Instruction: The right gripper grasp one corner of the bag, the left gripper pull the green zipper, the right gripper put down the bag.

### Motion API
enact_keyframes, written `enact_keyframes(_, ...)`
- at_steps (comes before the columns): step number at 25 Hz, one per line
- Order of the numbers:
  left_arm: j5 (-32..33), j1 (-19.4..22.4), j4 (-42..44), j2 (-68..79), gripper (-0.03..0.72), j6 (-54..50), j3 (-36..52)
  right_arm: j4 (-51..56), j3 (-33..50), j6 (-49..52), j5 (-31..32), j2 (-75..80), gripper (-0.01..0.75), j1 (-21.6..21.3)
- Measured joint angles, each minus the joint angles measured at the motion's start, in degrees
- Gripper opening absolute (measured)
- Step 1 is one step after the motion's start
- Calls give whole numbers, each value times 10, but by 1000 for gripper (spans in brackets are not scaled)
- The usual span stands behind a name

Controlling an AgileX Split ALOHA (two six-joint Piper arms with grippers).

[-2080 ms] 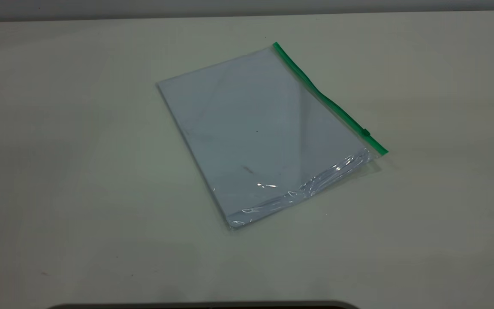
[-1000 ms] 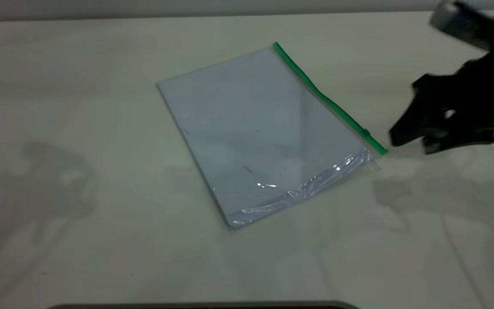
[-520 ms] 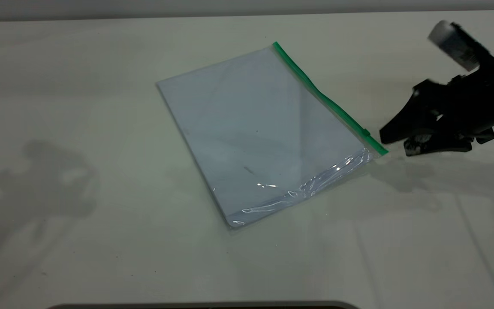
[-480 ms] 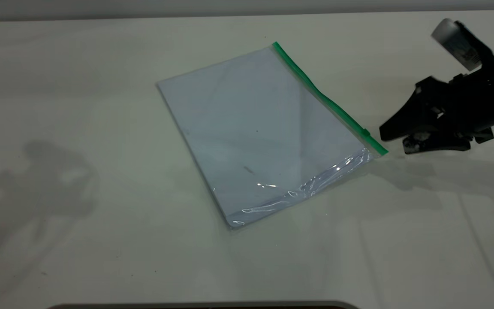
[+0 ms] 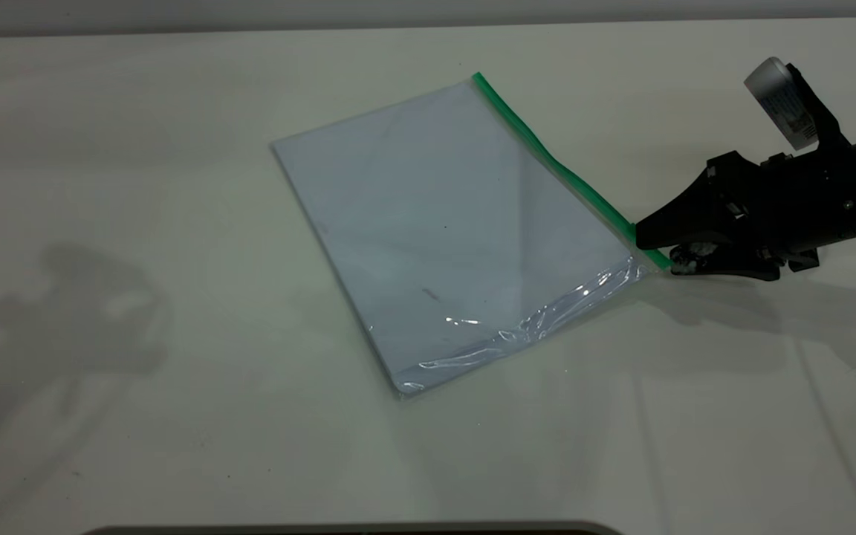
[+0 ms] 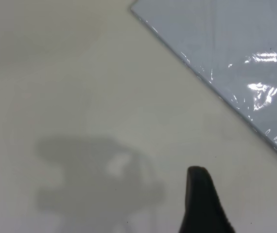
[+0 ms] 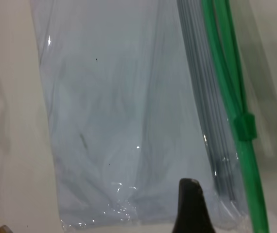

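The bag [image 5: 443, 230] lies flat on the table, a clear pouch with white paper inside. The green zipper [image 5: 547, 156] runs along its right long edge. My right gripper [image 5: 656, 254] is low at the near right corner of the bag [image 5: 643, 271], open, with one jaw above and one below the strip's end. The slider tab [image 7: 245, 127] shows in the right wrist view, beside one black finger [image 7: 189, 204] that hangs over the bag [image 7: 119, 111]. My left gripper is out of the exterior view. In its wrist view one finger [image 6: 201, 199] hovers over bare table, apart from the bag [image 6: 235, 43].
The pale table [image 5: 175, 409] spreads wide around the bag. A grey shadow of the left arm [image 5: 79, 312] lies on the table's left side. A dark rim [image 5: 354, 529] shows at the front edge.
My right gripper came in from the right, dropped lower and moved left until its jaws reached the bag's near right corner. The bag has not moved.
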Motion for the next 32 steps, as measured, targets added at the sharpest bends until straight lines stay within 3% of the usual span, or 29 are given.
enact_keyframes(13,0,0,-13,0,515,0,0,52,-10,-32,15,32,555,42)
enact_keyframes(18,0,0,-14,0,515,0,0,53,-18,-33,6,32,475,46)
enact_keyframes(24,-11,0,-14,0,515,0,0,53,-18,-37,4,32,302,49)
enact_keyframes(32,-13,0,-16,0,515,2,0,52,-18,-47,4,32,285,59)
